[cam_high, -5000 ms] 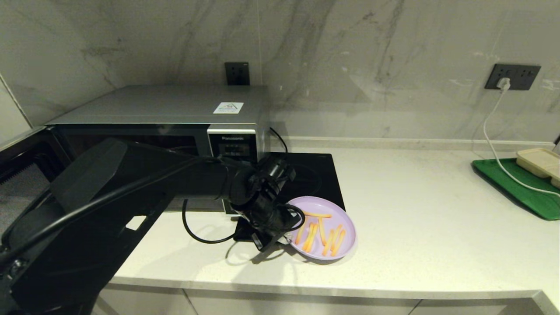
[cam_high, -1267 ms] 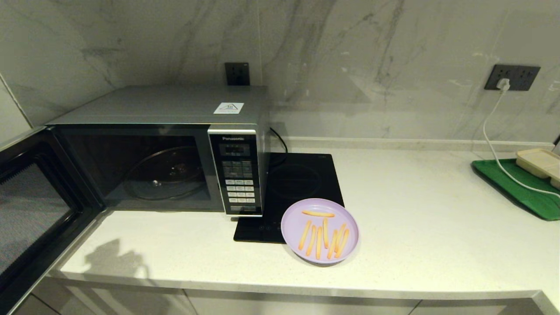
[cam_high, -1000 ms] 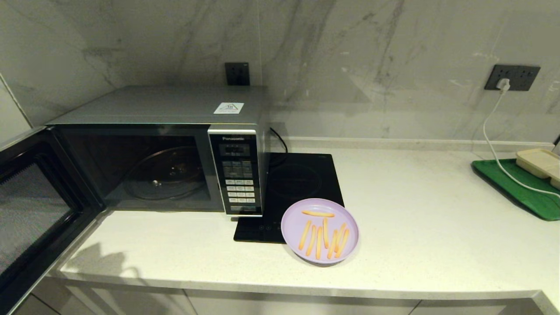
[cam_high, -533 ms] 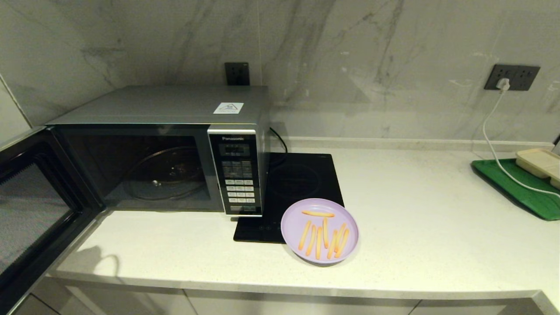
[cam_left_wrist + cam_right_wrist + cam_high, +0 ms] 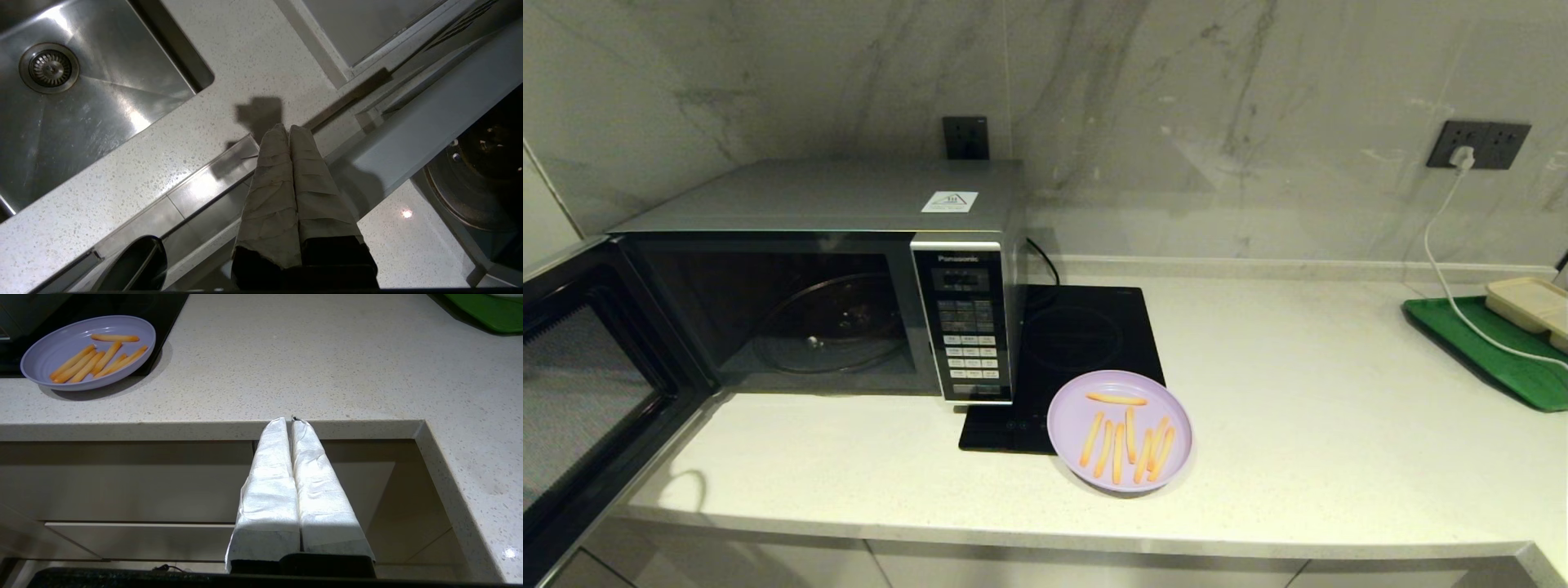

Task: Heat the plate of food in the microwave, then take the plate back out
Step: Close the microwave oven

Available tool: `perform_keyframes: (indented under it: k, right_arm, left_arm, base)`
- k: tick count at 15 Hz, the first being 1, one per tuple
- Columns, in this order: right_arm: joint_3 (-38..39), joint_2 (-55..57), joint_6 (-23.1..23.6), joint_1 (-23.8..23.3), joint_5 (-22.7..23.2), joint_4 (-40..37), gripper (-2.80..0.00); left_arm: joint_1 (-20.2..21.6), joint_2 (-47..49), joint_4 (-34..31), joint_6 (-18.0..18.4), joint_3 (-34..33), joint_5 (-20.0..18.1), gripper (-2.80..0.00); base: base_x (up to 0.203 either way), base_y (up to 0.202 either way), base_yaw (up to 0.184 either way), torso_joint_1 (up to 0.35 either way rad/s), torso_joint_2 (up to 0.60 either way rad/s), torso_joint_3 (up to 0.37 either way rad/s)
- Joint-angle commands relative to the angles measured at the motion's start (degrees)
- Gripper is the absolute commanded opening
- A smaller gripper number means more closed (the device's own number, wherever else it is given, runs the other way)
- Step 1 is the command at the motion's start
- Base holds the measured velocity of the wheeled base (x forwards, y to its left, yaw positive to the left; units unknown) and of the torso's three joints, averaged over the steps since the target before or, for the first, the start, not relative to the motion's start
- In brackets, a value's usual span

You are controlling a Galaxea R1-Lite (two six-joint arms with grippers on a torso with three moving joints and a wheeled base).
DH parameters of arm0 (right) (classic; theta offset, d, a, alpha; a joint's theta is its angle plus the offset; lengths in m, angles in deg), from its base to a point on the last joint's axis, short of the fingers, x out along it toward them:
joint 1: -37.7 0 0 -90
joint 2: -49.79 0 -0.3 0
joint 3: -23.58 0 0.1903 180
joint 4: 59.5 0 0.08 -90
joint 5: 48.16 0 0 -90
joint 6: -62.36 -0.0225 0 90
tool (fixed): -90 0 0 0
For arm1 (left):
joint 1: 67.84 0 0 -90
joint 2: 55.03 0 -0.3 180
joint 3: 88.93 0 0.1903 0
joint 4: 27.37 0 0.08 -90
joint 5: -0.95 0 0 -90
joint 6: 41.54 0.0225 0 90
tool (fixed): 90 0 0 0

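Round lilac plastic plate of food (image 5: 1120, 431), raised rim, eight thin orange fries, near the speckled stone counter's (image 5: 1298, 408) front edge, overlapping a flat black cooktop (image 5: 1078, 343). Boxy silver microwave (image 5: 849, 269) lettered "Panasonic", door swung open. Left gripper (image 5: 289, 130), cloth-wrapped fingers pressed together, off the counter's left end. Right gripper (image 5: 291, 421) likewise closed, empty, below the front edge.
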Motion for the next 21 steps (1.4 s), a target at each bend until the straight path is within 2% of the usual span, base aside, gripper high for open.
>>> perform_keyframes:
  k: [1,6,12,16,21]
  right_arm:
    - [0.0,0.0,0.0,0.0,0.0,-0.1,-2.8]
    - [0.0,0.0,0.0,0.0,0.0,-0.1,-2.8]
    - [0.0,0.0,0.0,0.0,0.0,-0.1,-2.8]
    - [0.0,0.0,0.0,0.0,0.0,-0.1,-2.8]
    - [0.0,0.0,0.0,0.0,0.0,-0.1,-2.8]
  left_arm:
    - [0.2,1.1,-1.8,-1.4,-0.1,-0.2,-2.8]
    - [0.2,1.5,-8.8,-1.6,-0.3,-0.9,-2.8]
    - [-0.8,0.6,-13.2,-1.1,0.0,-5.7,-2.8]
    - [-4.9,-1.9,-23.0,-1.1,1.1,-11.8,-2.8]
    - [-10.8,-4.5,-27.3,-1.5,-0.5,-14.4,-2.8]
  base:
    - [0.0,0.0,0.0,0.0,0.0,0.0]
    - [0.0,0.0,0.0,0.0,0.0,0.0]
    - [0.0,0.0,0.0,0.0,0.0,0.0]
    - [0.0,0.0,0.0,0.0,0.0,0.0]
    - [0.0,0.0,0.0,0.0,0.0,0.0]
